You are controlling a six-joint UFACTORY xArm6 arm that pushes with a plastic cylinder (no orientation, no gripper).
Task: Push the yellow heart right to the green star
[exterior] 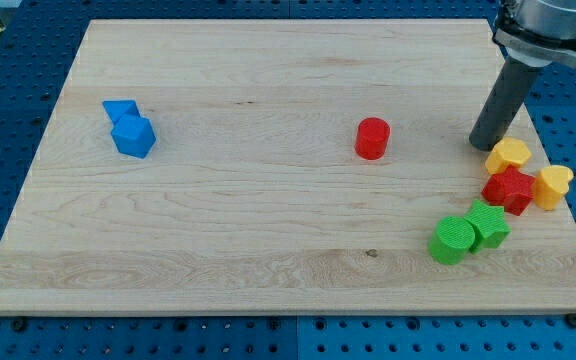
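The yellow heart (553,186) lies at the board's right edge, just right of a red star (509,190). The green star (489,224) sits below and left of the red star, touching a green cylinder (453,241) on its left. My tip (487,143) rests on the board above and left of this cluster, right next to a yellow pentagon-like block (508,155). The tip is apart from the yellow heart, with the yellow pentagon and the red star between them.
A red cylinder (372,138) stands near the board's middle. Two blue blocks (128,129) sit together at the view's left. The wooden board (268,250) lies on a blue perforated table; its right edge runs close to the yellow heart.
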